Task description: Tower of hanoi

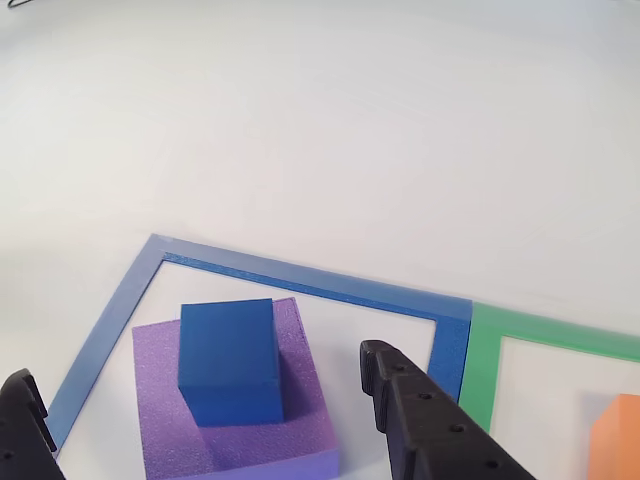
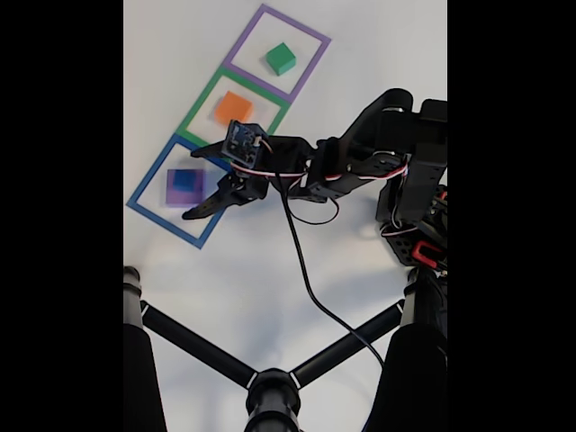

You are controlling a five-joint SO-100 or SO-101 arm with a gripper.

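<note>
Gripper (image 2: 200, 180) spread wide, empty; blue block (image 1: 229, 360) centred atop purple block (image 1: 240, 420); bare table (image 1: 350, 130) beyond.

orange square foam block (image 1: 618, 440): cut by the right and bottom edges in the other view; one corner shows
green tape square outline (image 1: 520, 335): runs off the right edge there
purple square foam block (image 1: 235, 440): near part cut by the bottom edge; middle hidden under the blue square foam block (image 1: 229, 358)
gripper (image 1: 215, 425): jaws' bases cut off at the bottom edge
black tripod legs (image 2: 193, 346): run off the bottom of the fixed view
</note>
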